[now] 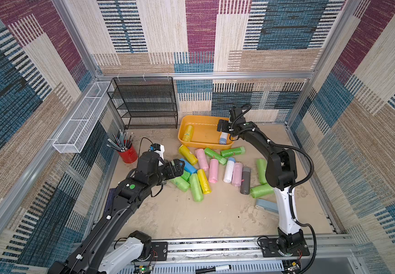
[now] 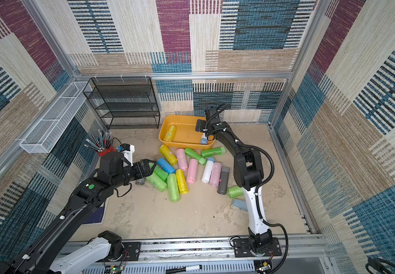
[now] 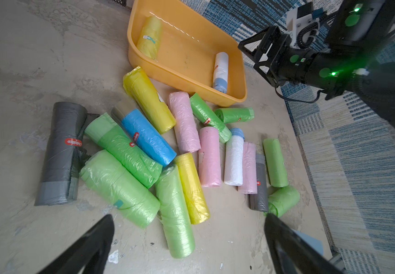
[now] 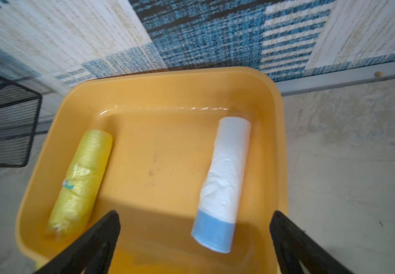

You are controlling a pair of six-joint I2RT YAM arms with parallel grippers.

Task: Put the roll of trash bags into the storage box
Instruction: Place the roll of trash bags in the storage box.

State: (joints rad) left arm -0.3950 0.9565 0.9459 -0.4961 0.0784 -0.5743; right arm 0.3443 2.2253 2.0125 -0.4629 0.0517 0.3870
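The orange-yellow storage box (image 1: 191, 118) (image 4: 168, 73) stands at the back of the table. Inside it lie a white roll with a blue end (image 1: 223, 138) (image 4: 225, 180) and a yellow roll (image 1: 188, 133) (image 4: 80, 180). My right gripper (image 1: 220, 125) (image 4: 195, 218) hovers open over the box, just above the white roll, holding nothing. Several more rolls of trash bags (image 1: 202, 170) (image 3: 175, 208) lie in a loose pile in front of the box. My left gripper (image 1: 178, 166) (image 3: 189, 218) is open and empty at the pile's left edge, beside a blue roll (image 1: 188, 166).
A black mesh rack (image 1: 144, 102) stands left of the box, and a white wire basket (image 1: 82, 118) hangs on the left wall. A red cup of pencils (image 1: 127, 153) sits behind my left arm. A grey-blue object (image 1: 266, 206) lies by my right arm's base.
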